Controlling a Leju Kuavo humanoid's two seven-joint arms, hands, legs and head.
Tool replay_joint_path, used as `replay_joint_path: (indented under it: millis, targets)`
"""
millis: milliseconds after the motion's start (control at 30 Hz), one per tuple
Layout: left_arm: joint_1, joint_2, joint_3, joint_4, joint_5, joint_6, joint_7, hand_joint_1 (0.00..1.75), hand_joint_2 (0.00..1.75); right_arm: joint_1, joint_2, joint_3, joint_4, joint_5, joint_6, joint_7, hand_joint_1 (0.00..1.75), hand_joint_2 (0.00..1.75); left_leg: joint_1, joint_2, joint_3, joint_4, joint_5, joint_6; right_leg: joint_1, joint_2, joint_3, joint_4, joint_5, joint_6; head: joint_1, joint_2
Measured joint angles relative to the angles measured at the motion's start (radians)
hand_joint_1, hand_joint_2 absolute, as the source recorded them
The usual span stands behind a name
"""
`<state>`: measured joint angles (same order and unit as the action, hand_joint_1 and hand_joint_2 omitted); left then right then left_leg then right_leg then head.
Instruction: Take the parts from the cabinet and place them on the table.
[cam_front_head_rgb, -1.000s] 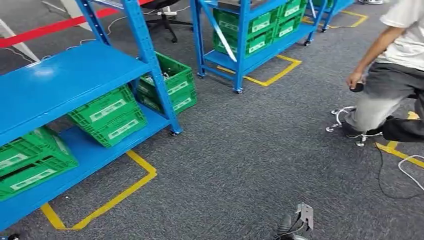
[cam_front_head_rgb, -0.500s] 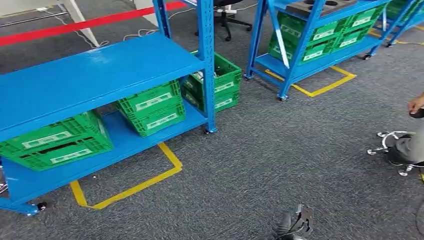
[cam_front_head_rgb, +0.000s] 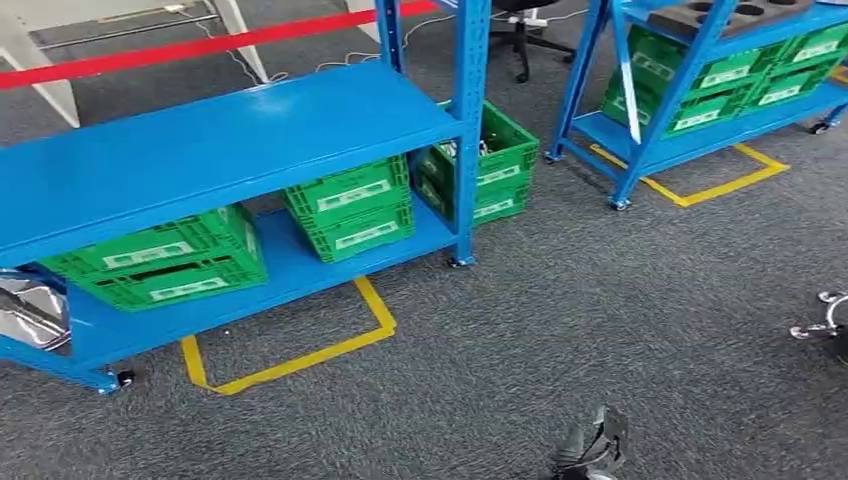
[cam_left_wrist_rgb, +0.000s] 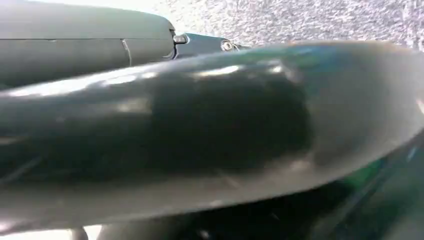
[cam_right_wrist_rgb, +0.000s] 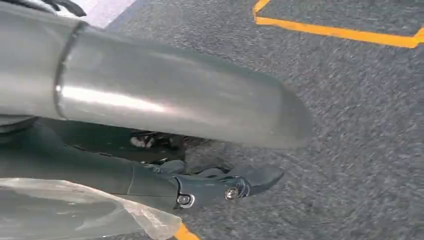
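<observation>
A blue cabinet rack stands ahead on the left, its top shelf bare. Green crates sit on its lower shelf, and another green crate stands behind its corner post. A shiny silver thing wrapped in clear film shows at the left edge; what it is cannot be made out. A dark bit of my right hand hangs low over the carpet. In the right wrist view dark fingers point at the carpet beside clear film. The left wrist view is blurred, with one dark finger showing.
A second blue rack with green crates stands at the back right. Yellow floor tape marks the rack bays. A red band runs across the back. A chair's wheeled base sits at the right edge. Grey carpet lies between.
The whole picture has slid to the right, so the camera has turned left. The near rack now sits more central, and the person on the right has left the picture.
</observation>
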<state>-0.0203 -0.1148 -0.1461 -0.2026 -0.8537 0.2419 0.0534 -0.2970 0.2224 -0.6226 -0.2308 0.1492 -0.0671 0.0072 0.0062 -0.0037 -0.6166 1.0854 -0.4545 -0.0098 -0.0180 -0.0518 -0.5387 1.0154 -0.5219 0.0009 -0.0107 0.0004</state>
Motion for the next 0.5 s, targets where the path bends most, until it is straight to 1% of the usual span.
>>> replay_joint_path:
  millis: [33, 67, 100, 133, 167, 200, 233, 267, 300, 333, 367, 400, 433, 467, 500]
  targets:
    - [-0.001, 0.002, 0.000, 0.000, -0.001, 0.002, 0.000, 0.00, 0.00, -0.001, 0.000, 0.003, 0.000, 0.000, 0.000, -0.003, 0.00, 0.00, -0.005, 0.011, 0.026, -0.047, -0.008, 0.007, 0.002, -0.002, 0.001, 0.000, -0.003, 0.003, 0.000, 0.000]
    - [-0.003, 0.002, 0.000, 0.000, -0.001, 0.003, -0.002, 0.00, 0.00, -0.002, 0.000, 0.006, 0.000, 0.001, 0.001, -0.004, 0.00, 0.00, -0.008, 0.011, 0.034, -0.071, -0.017, 0.010, 0.007, -0.002, -0.003, 0.002, -0.006, 0.009, 0.000, 0.000]
    - [-0.004, 0.002, 0.000, 0.000, -0.004, 0.007, -0.004, 0.00, 0.00, -0.003, 0.000, 0.010, 0.000, 0.001, 0.001, -0.005, 0.00, 0.00, -0.009, 0.012, 0.030, -0.067, -0.022, 0.012, 0.005, -0.004, -0.004, -0.005, -0.007, 0.016, 0.002, 0.000]
    - [-0.002, 0.004, 0.000, 0.000, -0.010, 0.016, -0.008, 0.00, 0.00, -0.001, 0.000, 0.012, 0.000, 0.000, 0.001, -0.005, 0.00, 0.00, -0.007, 0.007, 0.031, -0.075, -0.026, 0.023, 0.005, -0.004, 0.004, 0.012, 0.008, 0.025, -0.001, 0.000]
    - [0.002, 0.005, 0.000, 0.000, -0.015, 0.027, -0.015, 0.00, 0.00, 0.001, 0.000, 0.016, 0.000, -0.004, 0.002, -0.005, 0.00, 0.00, -0.006, 0.005, 0.037, -0.082, -0.035, 0.035, 0.003, -0.005, 0.004, 0.016, 0.020, 0.038, 0.002, 0.000]
    - [0.002, 0.005, 0.000, 0.000, -0.022, 0.036, -0.019, 0.00, 0.00, 0.001, 0.000, 0.020, 0.000, -0.007, 0.004, -0.005, 0.00, 0.00, -0.002, 0.000, 0.057, -0.089, -0.035, 0.042, 0.000, 0.004, -0.013, 0.031, 0.009, 0.042, 0.000, 0.000]
    - [0.000, 0.005, -0.001, 0.000, -0.028, 0.045, -0.020, 0.00, 0.00, -0.002, 0.000, 0.024, -0.001, -0.009, 0.006, -0.006, 0.00, 0.00, -0.002, 0.000, 0.066, -0.090, -0.040, 0.048, -0.002, 0.028, -0.023, 0.060, -0.004, 0.043, 0.005, 0.000]
    - [-0.003, 0.005, -0.001, 0.000, -0.033, 0.051, -0.021, 0.00, 0.00, -0.003, 0.000, 0.027, -0.001, -0.010, 0.006, -0.006, 0.00, 0.00, -0.002, -0.003, 0.069, -0.089, -0.043, 0.054, -0.002, 0.041, -0.055, 0.116, -0.031, 0.043, 0.010, 0.000]
    - [-0.005, 0.005, -0.002, 0.000, -0.034, 0.053, -0.022, 0.00, 0.00, -0.001, -0.001, 0.027, -0.001, -0.012, 0.006, -0.006, 0.00, 0.00, -0.002, -0.005, 0.073, -0.089, -0.046, 0.056, -0.002, 0.048, -0.098, 0.186, -0.060, 0.045, 0.009, 0.000]
    - [-0.005, 0.004, -0.002, 0.000, -0.035, 0.055, -0.024, 0.00, 0.00, 0.002, -0.003, 0.029, -0.001, -0.012, 0.007, -0.006, 0.00, 0.00, -0.003, -0.007, 0.079, -0.088, -0.052, 0.056, -0.001, 0.050, -0.147, 0.257, -0.084, 0.049, 0.011, 0.000]
    - [-0.002, 0.004, -0.002, 0.000, -0.035, 0.055, -0.024, 0.00, 0.00, 0.007, -0.003, 0.030, -0.001, -0.013, 0.007, -0.006, 0.00, 0.00, -0.003, -0.009, 0.087, -0.088, -0.056, 0.051, -0.002, 0.050, -0.182, 0.299, -0.088, 0.052, 0.010, 0.000]
    - [0.000, 0.004, -0.002, 0.000, -0.035, 0.055, -0.024, 0.00, 0.00, 0.011, -0.003, 0.032, -0.001, -0.014, 0.006, -0.006, 0.00, 0.00, -0.003, -0.011, 0.098, -0.088, -0.065, 0.049, -0.002, 0.050, -0.199, 0.297, -0.071, 0.055, 0.010, 0.000]
    - [0.002, 0.005, -0.002, 0.000, -0.035, 0.056, -0.024, 0.00, 0.00, 0.015, -0.004, 0.033, -0.001, -0.014, 0.006, -0.006, 0.00, 0.00, -0.001, -0.015, 0.112, -0.088, -0.074, 0.046, -0.003, 0.050, -0.192, 0.255, -0.043, 0.058, 0.010, 0.000]
    - [0.002, 0.004, -0.002, 0.000, -0.036, 0.056, -0.024, 0.00, 0.00, 0.016, -0.006, 0.034, -0.001, -0.014, 0.006, -0.006, 0.00, 0.00, 0.001, -0.018, 0.128, -0.087, -0.086, 0.041, -0.004, 0.050, -0.170, 0.182, -0.007, 0.060, 0.010, 0.000]
    - [0.002, 0.003, -0.002, 0.000, -0.037, 0.056, -0.024, 0.00, 0.00, 0.017, -0.007, 0.034, -0.001, -0.014, 0.006, -0.006, 0.00, 0.00, 0.003, -0.019, 0.145, -0.087, -0.100, 0.036, -0.006, 0.050, -0.143, 0.096, 0.043, 0.063, 0.011, 0.000]
